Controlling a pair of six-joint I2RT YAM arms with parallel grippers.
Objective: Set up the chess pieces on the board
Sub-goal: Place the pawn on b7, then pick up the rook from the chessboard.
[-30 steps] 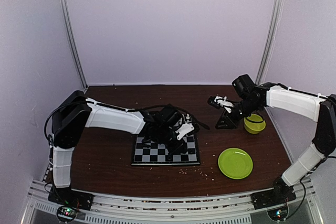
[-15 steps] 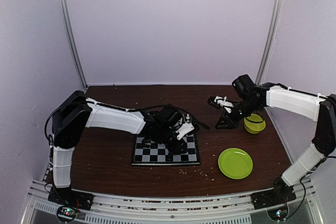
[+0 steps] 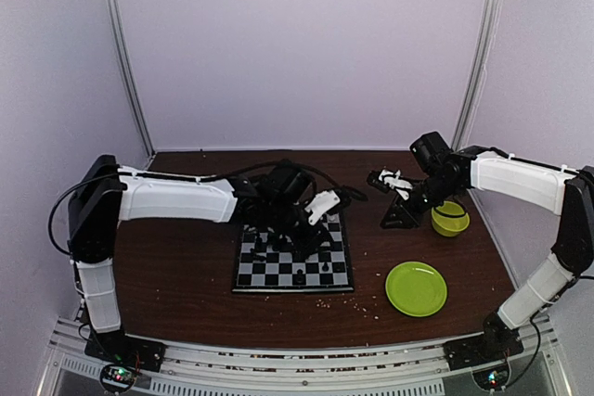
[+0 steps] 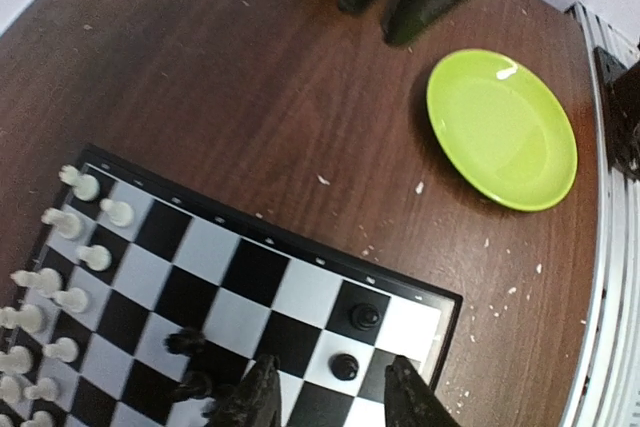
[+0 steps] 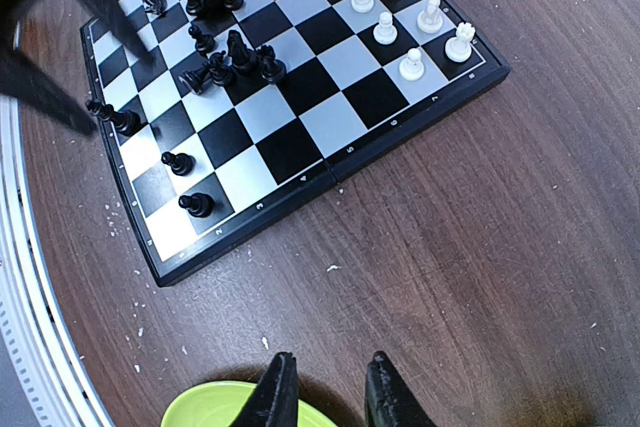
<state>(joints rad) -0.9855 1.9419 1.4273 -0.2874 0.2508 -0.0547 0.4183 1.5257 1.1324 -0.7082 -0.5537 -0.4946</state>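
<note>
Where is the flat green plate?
In the top view, the green plate lies on the right side, just right of the chessboard. It is nearer the front edge than the green bowl.

top: high, rear, wide | wrists: close, looking down | shared: board [image 3: 269, 274]

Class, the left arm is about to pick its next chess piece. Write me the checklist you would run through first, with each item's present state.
1. Left gripper empty, jaws apart: ok.
2. Left gripper above the board: ok.
3. Black pieces upright on separate squares: not ok; several are bunched mid-board and some look tipped.
4. White pieces complete along their edge: cannot tell; the rows run partly out of frame.
5. Right gripper off the board: ok.
</note>
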